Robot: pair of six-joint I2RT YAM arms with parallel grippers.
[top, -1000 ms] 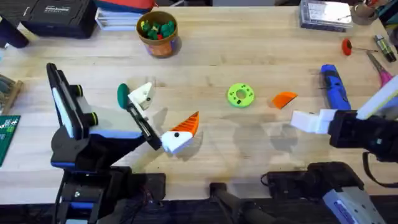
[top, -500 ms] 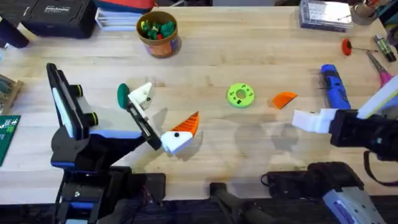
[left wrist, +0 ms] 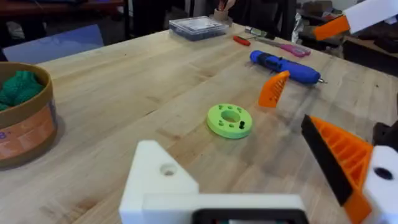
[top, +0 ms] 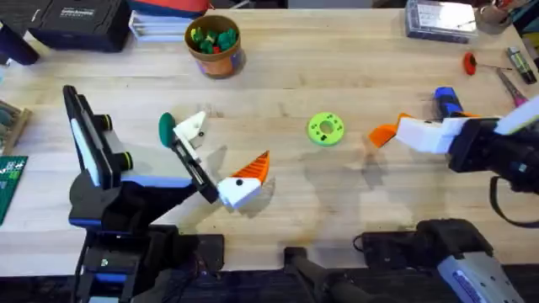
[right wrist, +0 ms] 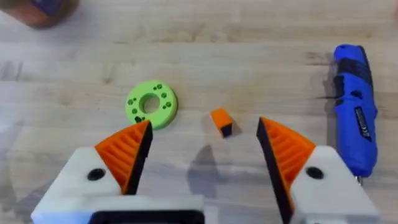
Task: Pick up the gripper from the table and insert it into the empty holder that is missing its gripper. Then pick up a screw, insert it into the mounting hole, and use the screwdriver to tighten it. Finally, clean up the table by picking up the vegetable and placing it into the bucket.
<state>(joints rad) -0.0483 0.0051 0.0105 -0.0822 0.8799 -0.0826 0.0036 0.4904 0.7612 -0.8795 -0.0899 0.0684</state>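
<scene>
The gripper piece, an orange wedge (top: 386, 133) (left wrist: 273, 89) (right wrist: 221, 121), lies on the table right of centre. My right gripper (top: 406, 132) (right wrist: 205, 152) hovers high above the table, open, with the wedge ahead of the gap between its fingers. My left gripper (top: 223, 151) (left wrist: 249, 168) rests wide open on its black holder bar (top: 190, 165); one white finger (left wrist: 158, 180) carries no orange tip. The dark-green vegetable (top: 166, 128) lies beside that finger. The blue screwdriver (top: 449, 103) (right wrist: 354, 118) (left wrist: 283, 65) lies beyond the right gripper. The bucket (top: 215, 50) (left wrist: 28, 124) stands at the back left.
A bright-green disc with holes (top: 326, 129) (right wrist: 151, 104) (left wrist: 230, 119) lies mid-table. A red-handled tool (top: 469, 61), a pink-handled tool (top: 518, 99) and a clear box (top: 440, 18) sit at the back right. A black case (top: 80, 21) is at the back left, a circuit board (top: 10, 181) at the left edge.
My right gripper has moved away from its base, toward the orange wedge and the screwdriver. The left arm and the table's things have not moved.
</scene>
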